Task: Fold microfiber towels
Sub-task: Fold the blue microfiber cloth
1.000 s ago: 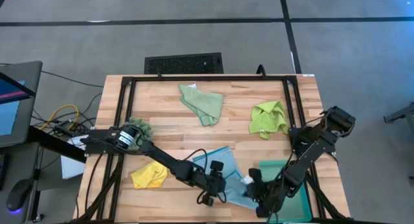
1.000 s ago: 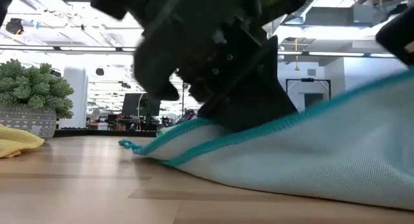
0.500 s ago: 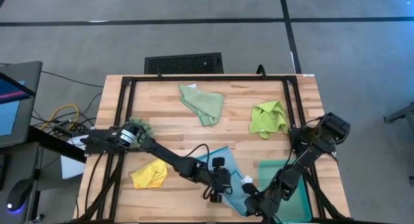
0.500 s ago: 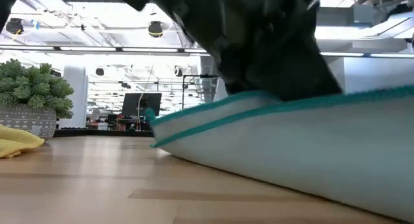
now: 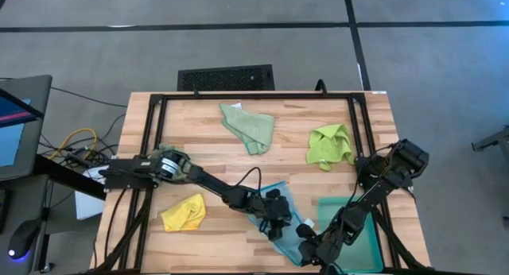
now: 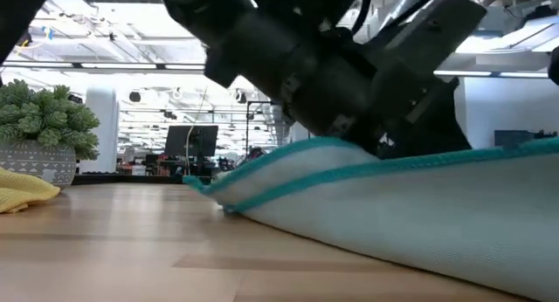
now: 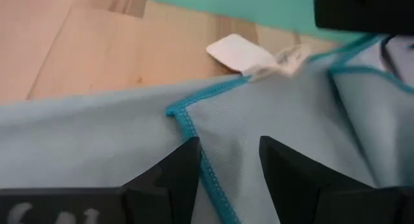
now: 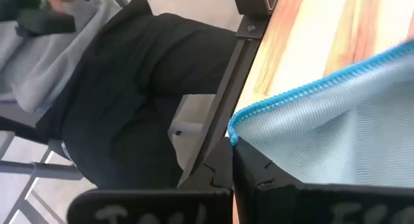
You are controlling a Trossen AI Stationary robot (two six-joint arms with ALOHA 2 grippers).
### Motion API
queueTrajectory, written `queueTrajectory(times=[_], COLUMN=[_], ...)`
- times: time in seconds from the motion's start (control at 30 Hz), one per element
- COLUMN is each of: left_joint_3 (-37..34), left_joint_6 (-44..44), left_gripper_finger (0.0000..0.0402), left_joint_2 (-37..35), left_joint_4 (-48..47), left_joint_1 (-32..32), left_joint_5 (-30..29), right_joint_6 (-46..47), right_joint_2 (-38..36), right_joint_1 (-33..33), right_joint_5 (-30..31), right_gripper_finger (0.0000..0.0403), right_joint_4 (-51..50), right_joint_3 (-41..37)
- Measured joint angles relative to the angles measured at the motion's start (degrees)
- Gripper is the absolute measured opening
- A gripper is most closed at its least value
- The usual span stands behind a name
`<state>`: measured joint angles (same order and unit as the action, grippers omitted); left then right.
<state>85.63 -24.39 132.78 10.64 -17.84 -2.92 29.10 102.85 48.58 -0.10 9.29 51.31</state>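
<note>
Since the earlier frame the left gripper (image 5: 280,226) has been shifted right and farther onto the light blue towel (image 5: 280,197), and the right gripper (image 5: 307,245) has been drawn slightly toward the near edge. Left fingers (image 7: 173,172) are seen parted, straddling a teal-stitched hem of the blue towel, pressed on the cloth; nothing is clamped between them. Right gripper is pinched shut on a corner of the light blue towel at the near edge of the table (image 5: 199,140), the corner seen just at its fingertips in the right wrist view. Blue towel is lifted off the wood along its near side, seen as a raised fold in the low view, lying just left of the teal tray (image 5: 366,243). Pale sage green towel (image 5: 250,125) is crumpled at far centre, lime green towel (image 5: 330,145) at far right, yellow towel (image 5: 184,214) at near left. A person's dark-clothed lap (image 8: 136,101) is visible beyond the table edge.
</note>
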Motion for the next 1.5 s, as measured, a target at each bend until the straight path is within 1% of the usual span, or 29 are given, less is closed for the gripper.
queueTrajectory(times=[0.07, 0.2, 0.43, 0.53, 0.57, 0.7, 0.77, 0.87, 0.93, 1.07, 1.1, 1.17, 1.23, 1.4, 1.5], left_joint_3=[0.1, 0.1, 1.2, 2.7, 3.2, 5.4, 5.5, 5.5, 5.5, 5.6, 5.8, 5.6, 5.8, 6.0, 6.0], left_joint_6=[-1.4, -1.2, 2.2, 7.4, 9.2, 17.0, 21.4, 23.6, 23.0, 17.2, 15.5, 12.6, 10.8, 8.7, 8.7], left_gripper_finger=[0.0157, 0.0158, 0.0157, 0.0157, 0.0157, 0.0157, 0.0158, 0.0158, 0.0158, 0.0157, 0.0158, 0.0157, 0.0157, 0.0157, 0.0156], left_joint_2=[1.8, 2.8, 2.9, 3.1, 3.2, 3.2, 3.2, 3.4, 3.6, 5.0, 5.7, 6.2, 6.8, 8.1, 8.2], left_joint_4=[4.1, 7.5, 7.0, 6.1, 5.8, 2.1, 1.4, 2.8, 3.2, 4.7, 6.9, 8.1, 8.3, 11.6, 11.8], left_joint_1=[0.7, 1.6, 1.4, 0.9, 0.6, -0.4, -0.7, -0.9, -0.7, 1.0, 1.3, 2.1, 2.5, 3.1, 3.1], left_joint_5=[2.0, 7.5, 8.6, 10.6, 10.0, 1.0, -2.4, -3.6, -2.0, 6.4, 7.4, 8.3, 7.9, 8.7, 8.7], right_joint_6=[0.2, 0.5, 0.9, 0.9, 0.9, 0.9, 0.9, 0.9, 0.9, 0.9, 0.9, 0.9, 0.9, 0.9, 0.9], right_joint_2=[0.0, 0.0, 0.0, 0.0, 0.0, 0.0, 0.0, 0.0, 0.0, 0.0, 0.0, 0.0, -0.1, -0.1, -0.1], right_joint_1=[0.0, 0.0, 0.0, 0.0, 0.0, 0.0, 0.0, 0.0, 0.0, -0.3, -0.4, -0.4, -0.6, -0.7, -0.7], right_joint_5=[0.0, 0.0, 0.0, 0.1, 0.1, 0.1, 0.1, 0.1, 0.1, 0.1, 0.1, 0.1, 0.1, 0.1, 0.1], right_gripper_finger=[0.0016, 0.0015, 0.0019, 0.0018, 0.0017, 0.0016, 0.0018, 0.0019, 0.0019, 0.0016, 0.0016, 0.0018, 0.002, 0.0018, 0.0017], right_joint_4=[0.0, -0.2, -0.6, -0.7, -0.7, -0.7, -0.7, -0.7, -0.7, -0.6, -0.7, -0.6, -0.6, -0.9, -1.1], right_joint_3=[0.0, 0.0, 0.0, 0.0, 0.0, 0.0, 0.0, 0.0, 0.0, 0.0, 0.0, 0.0, 0.0, 0.0, 0.0])
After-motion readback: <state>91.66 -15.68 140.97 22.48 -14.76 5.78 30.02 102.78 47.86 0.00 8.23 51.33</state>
